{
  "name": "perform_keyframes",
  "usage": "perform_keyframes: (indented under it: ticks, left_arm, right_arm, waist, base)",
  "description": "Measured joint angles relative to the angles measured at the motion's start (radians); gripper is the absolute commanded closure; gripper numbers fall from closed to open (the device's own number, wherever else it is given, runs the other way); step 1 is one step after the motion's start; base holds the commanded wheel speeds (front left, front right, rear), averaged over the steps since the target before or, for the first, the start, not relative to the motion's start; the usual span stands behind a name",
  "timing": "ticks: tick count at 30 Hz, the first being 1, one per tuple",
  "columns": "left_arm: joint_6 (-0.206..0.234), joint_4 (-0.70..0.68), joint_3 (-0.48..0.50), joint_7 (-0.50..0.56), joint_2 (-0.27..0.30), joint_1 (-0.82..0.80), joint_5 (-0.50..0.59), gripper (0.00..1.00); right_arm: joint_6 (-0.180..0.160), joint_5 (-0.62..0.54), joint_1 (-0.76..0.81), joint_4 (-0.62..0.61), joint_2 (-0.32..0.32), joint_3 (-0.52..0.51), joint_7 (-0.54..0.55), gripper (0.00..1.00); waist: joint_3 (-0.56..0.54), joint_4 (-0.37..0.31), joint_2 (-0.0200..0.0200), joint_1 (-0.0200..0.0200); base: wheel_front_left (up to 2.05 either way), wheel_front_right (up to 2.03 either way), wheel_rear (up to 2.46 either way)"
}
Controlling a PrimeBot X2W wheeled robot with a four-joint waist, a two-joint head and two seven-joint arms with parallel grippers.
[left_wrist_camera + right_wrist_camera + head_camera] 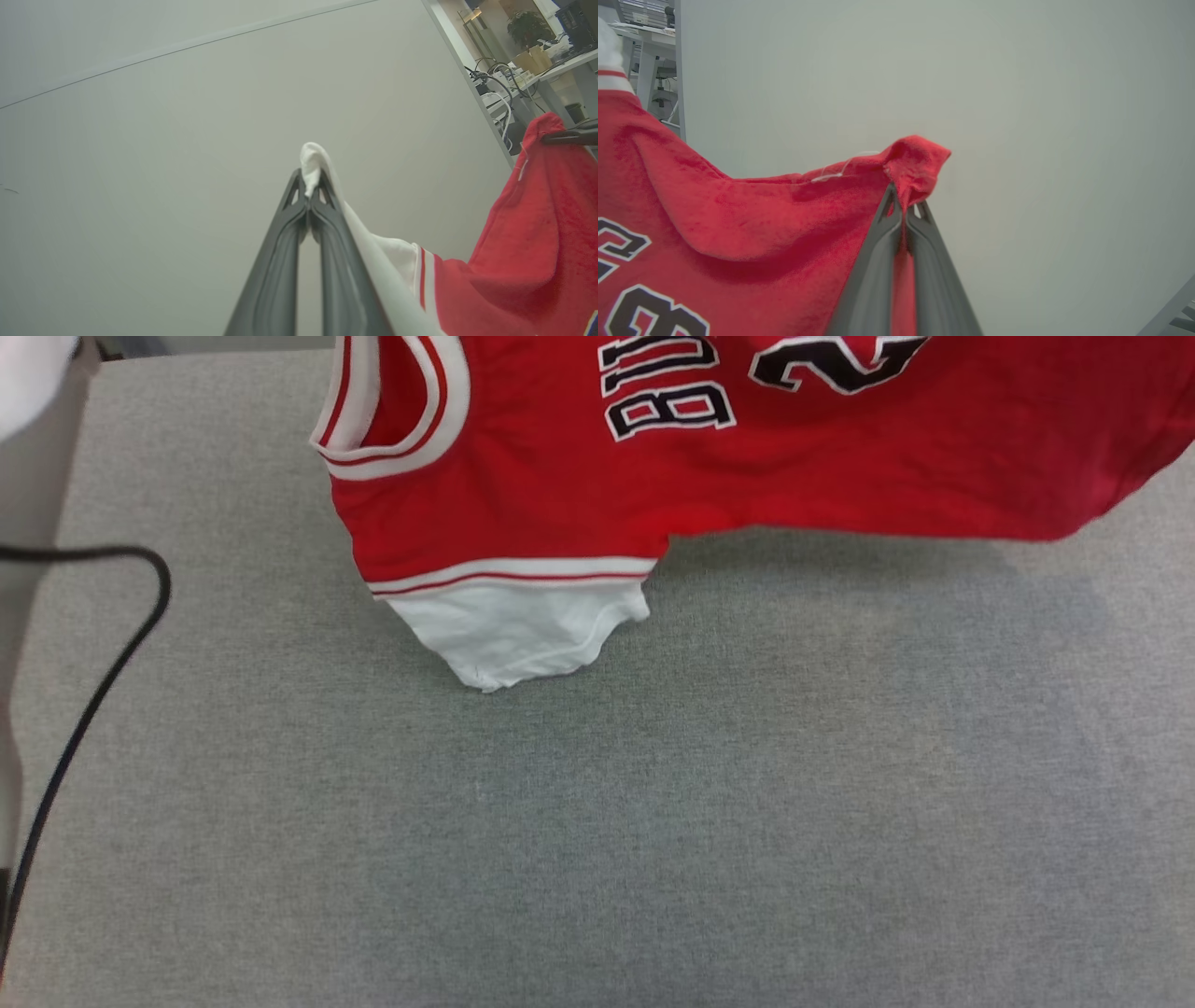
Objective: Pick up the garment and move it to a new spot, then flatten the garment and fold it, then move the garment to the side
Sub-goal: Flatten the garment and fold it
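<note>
The garment (803, 457), a red jersey with black lettering outlined in white, hangs across the top of the head view above the grey table (597, 821). One white sleeve (523, 630) dangles lowest, near the cloth surface. In the left wrist view my left gripper (309, 186) is shut on a white sleeve tip (312, 161), with the garment (528, 261) sagging off to the right. My right gripper (906, 205) is shut on a bunched red edge of the garment (761, 219) in the right wrist view. The other arm's dark fingers (567, 136) pinch the far red corner.
A black cable (89, 709) loops along the table's left edge. A plain pale wall stands behind both grippers. Desks with cables and a plant (528, 28) lie off to one side of the room.
</note>
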Motion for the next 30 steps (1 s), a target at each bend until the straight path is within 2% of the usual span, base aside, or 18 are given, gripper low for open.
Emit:
perform_keyframes:
  ticks: [5,13,18,24,30]
  left_arm:
    - [0.000,0.050,-0.012,0.011,0.019,-0.128,0.001,1.00]
    - [0.000,0.086,-0.033,0.026,0.027,-0.285,0.020,1.00]
    - [0.001,0.118,-0.030,0.030,-0.004,-0.405,0.028,1.00]
    - [0.002,0.164,-0.039,0.029,-0.006,-0.435,0.036,1.00]
    - [0.002,0.217,-0.053,-0.017,0.005,-0.399,0.018,1.00]
  right_arm:
    - [0.000,-0.029,-0.150,0.109,0.044,0.035,-0.023,1.00]
    - [0.000,-0.086,-0.399,0.327,0.119,0.065,-0.120,1.00]
    - [0.000,-0.132,-0.530,0.444,0.156,0.085,-0.191,1.00]
    - [0.000,-0.144,-0.623,0.555,0.178,0.117,-0.229,1.00]
    - [0.000,-0.111,-0.594,0.610,0.209,0.188,-0.257,1.00]
  waist:
    - [0.076,-0.013,0.0000,0.0001]
    - [0.186,-0.037,0.0000,0.0001]
    - [0.238,-0.050,0.0000,0.0001]
    - [0.281,-0.052,0.0000,0.0001]
    - [0.311,-0.046,0.0000,0.0001]
  base:
    - [0.00,0.00,0.00]
    - [0.00,0.00,0.00]
    - [0.00,0.00,0.00]
    - [0.00,0.00,0.00]
    - [0.00,0.00,0.00]
